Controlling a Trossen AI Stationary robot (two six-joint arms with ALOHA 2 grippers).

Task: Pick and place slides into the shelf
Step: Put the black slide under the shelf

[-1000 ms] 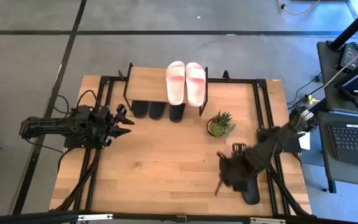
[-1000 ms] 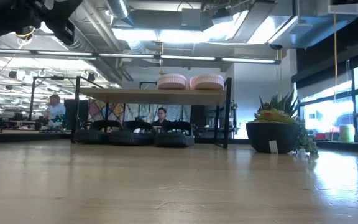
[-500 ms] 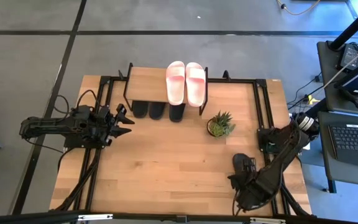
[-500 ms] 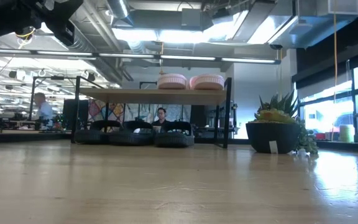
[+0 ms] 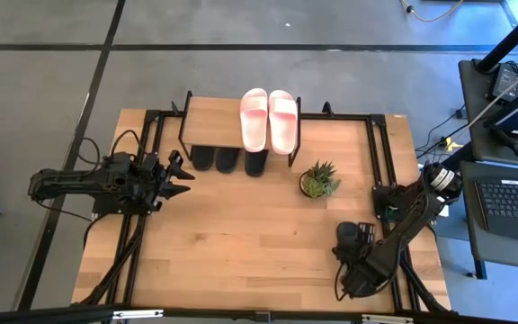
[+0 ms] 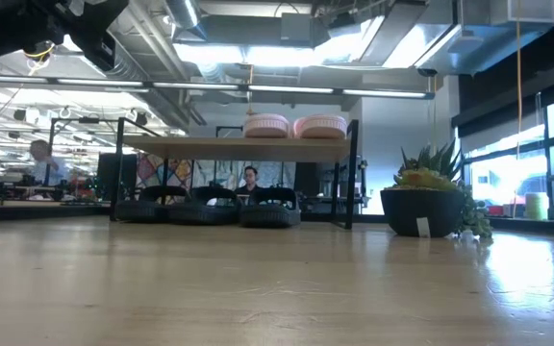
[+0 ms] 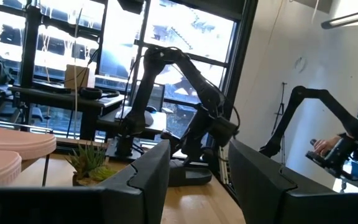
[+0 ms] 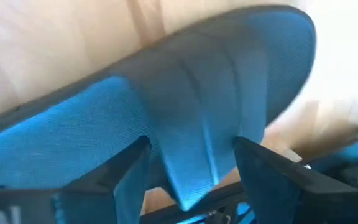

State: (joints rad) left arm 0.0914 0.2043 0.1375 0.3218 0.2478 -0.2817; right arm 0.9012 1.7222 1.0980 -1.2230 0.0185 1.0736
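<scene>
The shelf stands at the table's far side. The pink pair lies on its plank top, and three black slides rest on the table beneath it. A further black slide lies under my right gripper near the table's near right corner and is mostly hidden there in the high view. That gripper is open, with one finger on either side of the slide's strap. My left gripper waits open at the table's left. My right gripper comes at the black slide from above, one finger on each side of its wide strap. Whether the fingers touch the strap, I cannot tell. The slide lies flat on the table.
A potted plant stands on the table between the shelf and the right arm. Bare wood stretches across the table's middle. A black frame runs along the table's edges. In the low view, people sit in the room behind the shelf.
My right gripper has moved a little to the right and turned, coming down over the black slide that lay beside it. The slide has stayed where it was.
</scene>
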